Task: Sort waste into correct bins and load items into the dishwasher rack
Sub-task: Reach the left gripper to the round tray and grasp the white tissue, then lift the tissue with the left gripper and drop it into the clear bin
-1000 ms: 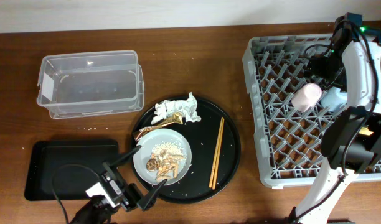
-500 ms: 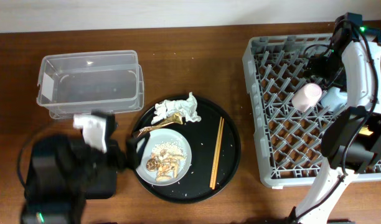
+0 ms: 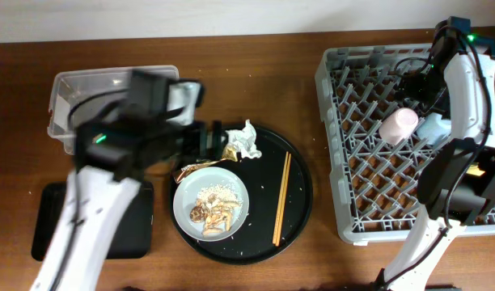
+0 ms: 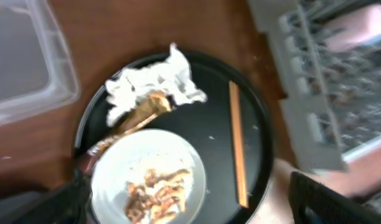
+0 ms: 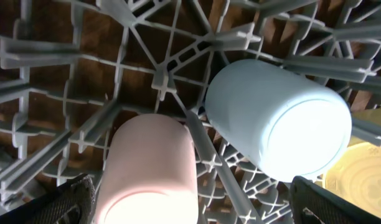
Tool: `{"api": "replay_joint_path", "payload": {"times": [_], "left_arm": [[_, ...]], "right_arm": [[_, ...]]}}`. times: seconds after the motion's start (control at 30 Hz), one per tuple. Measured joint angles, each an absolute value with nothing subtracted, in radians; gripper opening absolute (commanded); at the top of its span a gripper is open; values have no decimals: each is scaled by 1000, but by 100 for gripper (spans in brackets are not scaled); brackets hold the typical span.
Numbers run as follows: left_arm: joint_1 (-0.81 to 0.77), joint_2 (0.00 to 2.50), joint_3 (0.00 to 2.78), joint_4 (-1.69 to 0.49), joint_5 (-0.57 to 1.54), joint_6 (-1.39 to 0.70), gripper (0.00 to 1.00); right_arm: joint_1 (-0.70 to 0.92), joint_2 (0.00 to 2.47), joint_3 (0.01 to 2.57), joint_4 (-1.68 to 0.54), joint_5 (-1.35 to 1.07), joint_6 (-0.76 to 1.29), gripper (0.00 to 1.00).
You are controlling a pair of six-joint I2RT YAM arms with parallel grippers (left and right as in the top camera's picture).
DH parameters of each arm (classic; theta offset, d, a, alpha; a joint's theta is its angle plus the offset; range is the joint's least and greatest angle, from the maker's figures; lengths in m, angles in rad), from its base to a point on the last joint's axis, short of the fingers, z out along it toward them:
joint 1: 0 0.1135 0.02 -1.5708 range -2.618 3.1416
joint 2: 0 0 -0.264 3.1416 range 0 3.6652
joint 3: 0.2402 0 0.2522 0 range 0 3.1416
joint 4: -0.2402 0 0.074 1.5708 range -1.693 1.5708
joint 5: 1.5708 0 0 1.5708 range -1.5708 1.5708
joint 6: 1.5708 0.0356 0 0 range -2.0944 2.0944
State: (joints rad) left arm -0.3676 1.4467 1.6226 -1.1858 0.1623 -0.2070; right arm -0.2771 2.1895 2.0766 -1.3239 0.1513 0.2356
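The crumpled white tissue and gold-brown foil wrapper lie on the round black tray, beside the pale grey plate of rice and brown scraps. The chopsticks lie to its right. My left gripper hovers open over the tissue's left side. Its wrist view shows the tissue, the wrapper, the plate and the chopsticks. My right gripper is open over the rack, above the pink cup and blue cup. The yellow-green bowl shows at the edge.
The clear tub stands at the back left, partly under my left arm. The shallow black tray lies at the front left. Rice grains are scattered on the round tray and on the table.
My left arm has swung from the table's front edge up and to the right, and is now over the round tray by the tissue. The right arm has not moved.
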Motion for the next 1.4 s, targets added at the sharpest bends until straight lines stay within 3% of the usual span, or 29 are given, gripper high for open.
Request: {"api": "replay_joint_path", "payload": {"times": [0.17, 0.4, 0.5, 0.63, 1.17, 1.2, 1.27, 1.4], "left_arm": [[-498, 1613, 1760, -1131, -57, -267, 100], [-548, 1805, 1760, -997, -117, -289, 99], [-549, 1888, 1760, -981, -118, -293, 90], [-549, 1975, 1760, -955, -126, -300, 66], [-549, 2235, 1760, -862, -136, -372, 64], [-549, 2241, 1760, -862, -136, -372, 58], [-549, 2257, 1760, -863, -136, -379, 35], [-550, 2270, 1762, -865, -138, -384, 11]], "right_arm": [[-277, 2189, 2077, -1324, 151, 236, 98], [-277, 2189, 2077, -1324, 151, 236, 98], [-277, 2189, 2077, -1324, 151, 236, 98], [-277, 2189, 2077, -1324, 151, 236, 98], [-277, 2189, 2077, -1324, 151, 236, 98], [-277, 2189, 2077, -1324, 151, 236, 98], [-277, 2189, 2077, -1324, 151, 236, 98], [-277, 2189, 2077, -1324, 151, 236, 98]]}}
